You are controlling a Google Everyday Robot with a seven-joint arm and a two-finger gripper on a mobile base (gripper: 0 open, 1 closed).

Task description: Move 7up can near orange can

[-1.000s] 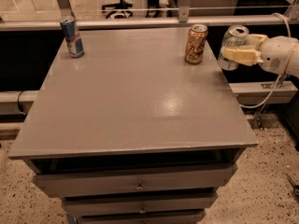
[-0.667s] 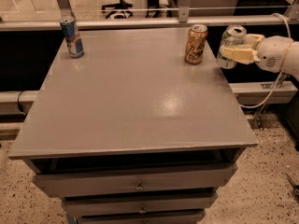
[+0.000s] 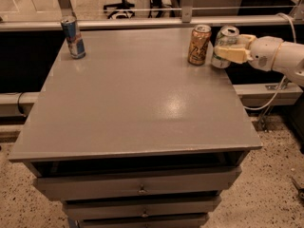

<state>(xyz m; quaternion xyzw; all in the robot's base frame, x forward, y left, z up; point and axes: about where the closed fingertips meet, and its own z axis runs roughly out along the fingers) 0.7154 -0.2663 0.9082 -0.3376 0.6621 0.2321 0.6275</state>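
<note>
Looking from the front edge, the stacked grey metal drawers (image 3: 137, 186) sit shut under the flat grey counter (image 3: 142, 103), whose near and middle stretches carry nothing that matters to the job. All the action is at the far right corner.

There the golden-orange soda can with dark script lettering (image 3: 199, 44) stands upright. Just beside it, on its right, is the silver-white soda can with green markings (image 3: 227, 35), with only a narrow gap between the two. The cream-coloured two-finger gripper (image 3: 229, 50) reaches in from the right on its white arm (image 3: 280, 56), and its fingers (image 3: 233, 55) are closed around the middle of the silver-white can. I cannot tell whether that can's base rests on the counter or hangs a shade above it, right by the counter's right edge.

I judge the move nearly done: the can is already next to its target. What seems left is setting it down firmly, letting go, and drawing the arm away without knocking either can.

Compared with a second ago, the gripper and the silver-white can have slid left, closing much of the gap to the orange can, which has not budged. At the far left corner, the slim blue-and-silver can (image 3: 73, 37) stands where it was.
</note>
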